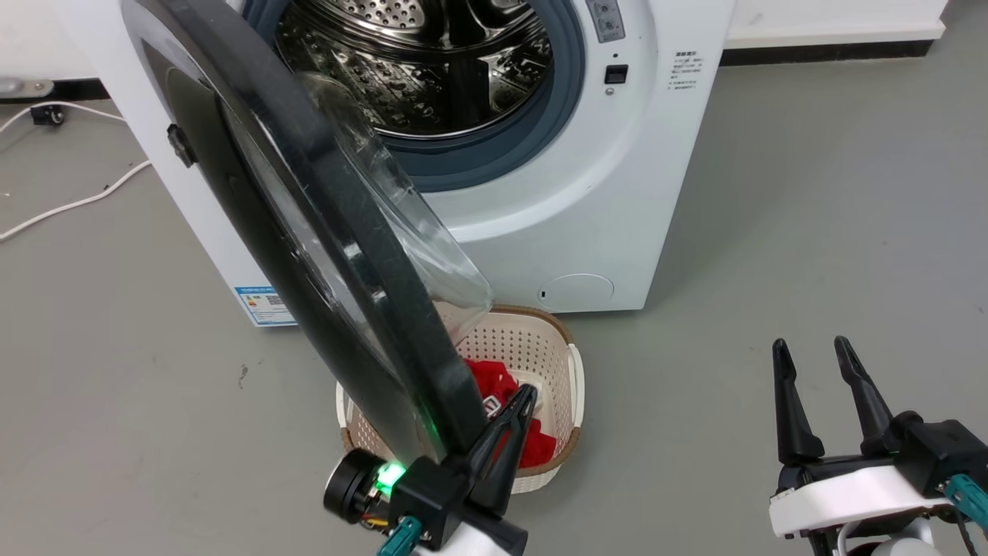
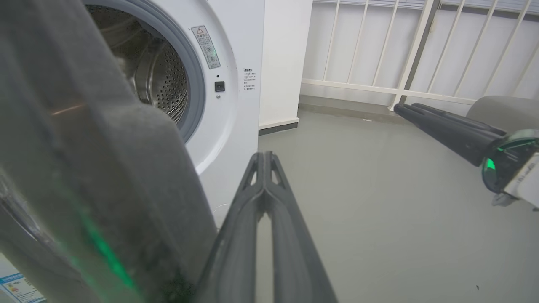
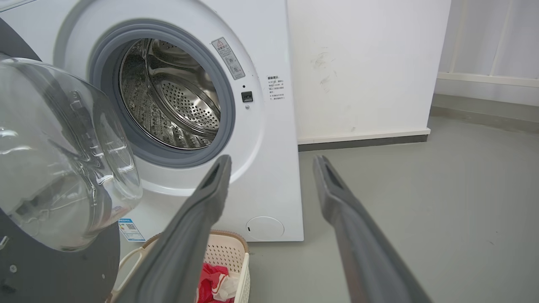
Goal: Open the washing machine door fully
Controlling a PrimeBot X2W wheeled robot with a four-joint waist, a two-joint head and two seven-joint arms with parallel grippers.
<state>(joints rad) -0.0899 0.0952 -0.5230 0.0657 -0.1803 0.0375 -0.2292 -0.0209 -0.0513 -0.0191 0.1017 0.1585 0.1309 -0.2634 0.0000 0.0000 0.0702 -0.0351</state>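
Saw washing machine door (image 1: 363, 255) abt half open, edge-on toward robot. Noted L gripper (image 1: 525, 395) pinched together, empty, just beside rim's free end, w/ door to its left. Judged leftward push next. Noted R gripper (image 1: 822, 363) spread wide, well apart.

A bare laundry corner: white washing machine (image 1: 617, 193), plastic basket (image 1: 509, 344) of red clothes (image 1: 494, 382), grey floor (image 1: 810, 232), plain white wall (image 3: 366, 63).

Washing machine door (image 1: 355, 247) hangs out left of the drum (image 1: 417, 69). Basket (image 1: 575, 371) on floor (image 1: 772, 232) in front of washing machine (image 1: 587, 193), under door's lower edge, clothes (image 1: 494, 382) inside. Left gripper (image 1: 525, 398) just beside that edge; right gripper (image 1: 810, 344) well apart, further right.
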